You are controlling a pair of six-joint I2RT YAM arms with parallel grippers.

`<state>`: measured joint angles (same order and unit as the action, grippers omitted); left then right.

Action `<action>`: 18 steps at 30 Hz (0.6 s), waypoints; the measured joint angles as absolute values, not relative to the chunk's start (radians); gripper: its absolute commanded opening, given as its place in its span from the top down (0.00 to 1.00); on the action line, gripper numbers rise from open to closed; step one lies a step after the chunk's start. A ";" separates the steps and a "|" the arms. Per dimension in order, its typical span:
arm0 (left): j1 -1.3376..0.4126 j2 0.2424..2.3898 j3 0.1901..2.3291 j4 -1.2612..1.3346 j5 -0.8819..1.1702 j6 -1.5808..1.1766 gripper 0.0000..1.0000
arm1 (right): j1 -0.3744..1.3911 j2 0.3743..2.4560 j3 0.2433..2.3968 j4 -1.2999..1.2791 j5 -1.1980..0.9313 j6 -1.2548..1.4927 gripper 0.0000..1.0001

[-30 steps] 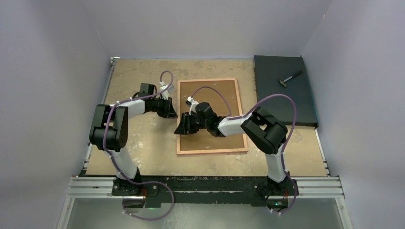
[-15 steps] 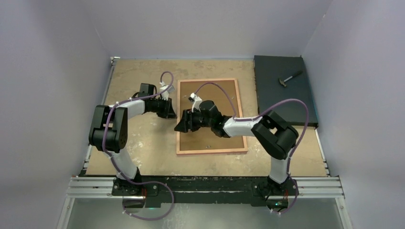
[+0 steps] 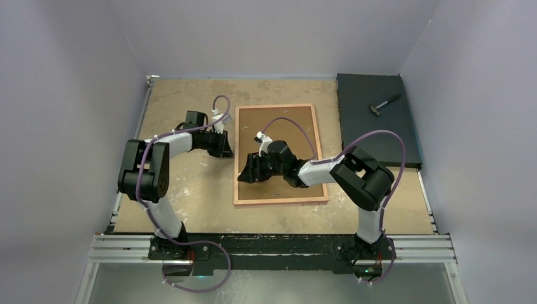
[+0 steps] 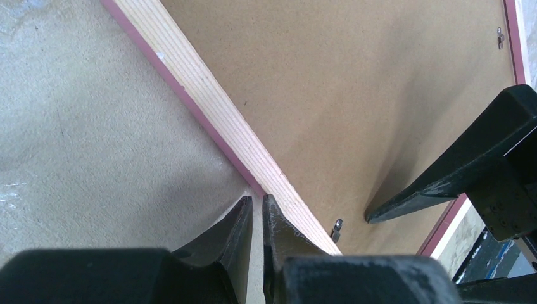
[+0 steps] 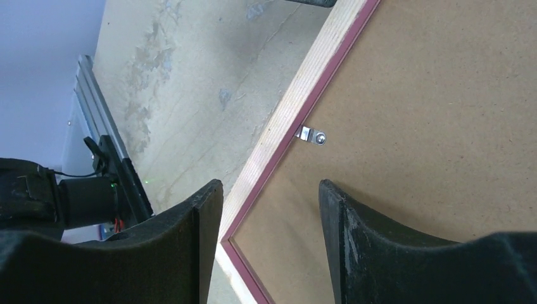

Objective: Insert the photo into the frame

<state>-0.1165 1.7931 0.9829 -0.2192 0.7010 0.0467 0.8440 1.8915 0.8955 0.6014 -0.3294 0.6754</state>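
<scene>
While the frame (image 3: 282, 201) lies flat on the tan table (image 3: 190, 101) in the middle of the overhead view, its pale wood back faces up and a plain brown backing board (image 3: 288, 126) fills it inside the rim. A thin pink line runs along both the outer and the inner side of that rim.

At the frame's left edge, about halfway up the overhead picture, sits the left gripper (image 3: 227, 151). In its wrist view the left gripper (image 4: 255, 201) has its jaws drawn together with only a narrow slit between them, and nothing is held. The tips meet the outer side of the wooden rim (image 4: 209, 107) at lower centre, one finger overlapping the wood, the other over the table.

Lower down, the right gripper (image 3: 247, 172) hangs over the frame's lower left part. Seen from its own wrist, the right gripper (image 5: 269, 187) has its jaws well apart and empty. They straddle the rim (image 5: 316, 69) near a corner, the left finger over the table side, the right one over the board (image 5: 443, 126). A small metal clip (image 5: 313, 135) lies just above the gap, screwed at the rim's inner side and reaching onto the board. Whether the fingers touch the board I cannot tell.

Off in the upper right of the overhead view, a dark mat (image 3: 380, 139) lies beside the frame with a small hammer (image 3: 384, 104) on it.
</scene>
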 measured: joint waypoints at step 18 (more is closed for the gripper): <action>-0.118 1.793 0.972 -0.210 0.698 0.046 0.92 | 0.844 1.991 0.965 0.702 -0.354 0.725 0.43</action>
